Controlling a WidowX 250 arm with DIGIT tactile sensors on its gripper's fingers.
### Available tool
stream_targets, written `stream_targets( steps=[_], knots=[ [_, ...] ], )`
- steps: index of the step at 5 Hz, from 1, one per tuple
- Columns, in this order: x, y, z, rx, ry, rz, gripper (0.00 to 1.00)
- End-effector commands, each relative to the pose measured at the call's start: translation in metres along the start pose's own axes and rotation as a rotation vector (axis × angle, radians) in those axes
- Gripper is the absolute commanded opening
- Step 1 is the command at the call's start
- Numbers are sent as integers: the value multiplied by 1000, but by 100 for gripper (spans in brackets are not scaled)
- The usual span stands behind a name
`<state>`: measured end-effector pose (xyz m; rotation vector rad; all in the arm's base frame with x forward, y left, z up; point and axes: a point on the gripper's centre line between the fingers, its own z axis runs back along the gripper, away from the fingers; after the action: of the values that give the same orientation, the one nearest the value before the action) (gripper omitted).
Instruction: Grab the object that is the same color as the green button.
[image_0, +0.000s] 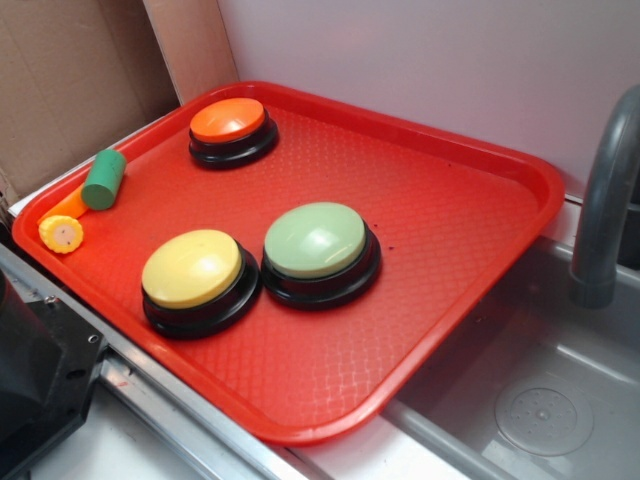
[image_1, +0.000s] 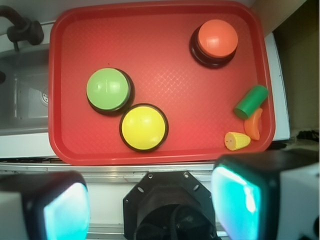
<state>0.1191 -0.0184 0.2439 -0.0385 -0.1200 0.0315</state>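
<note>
Fingers (image_1: 150, 205) sit wide apart at the bottom of the wrist view, nothing between them, hanging off the tray's near edge, not over it yet. Nearest on the red tray (image_1: 165, 60): yellow button (image_1: 143, 127), touching or just beside the green button (image_1: 108, 89) behind it. Target is the green cylinder (image_1: 251, 101), against the tray's side rim near a corner, well apart from both of those buttons. It lies on its side, propped on the orange piece (image_1: 254, 123), so one end is tilted up; long axis runs oblique to the rim. Yellow corn piece (image_1: 236, 140) is just beside the orange one. Cylinder looks light, rigid, matte, probably decent friction but will roll. Best to pinch across the curved sides mid-length, fingers square to the axis; rim leaves little clearance on one side. Orange button (image_1: 216, 40) sits farthest back.
</note>
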Motion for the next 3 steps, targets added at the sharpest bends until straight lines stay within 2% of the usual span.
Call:
stream_targets(
  steps=[1, 2, 3],
  knots=[
    [0, 0, 0, 0, 0, 0, 100],
    [0, 30, -15, 18, -39, 134, 100],
    [-2, 62, -33, 30, -41, 277, 100]
  ],
)
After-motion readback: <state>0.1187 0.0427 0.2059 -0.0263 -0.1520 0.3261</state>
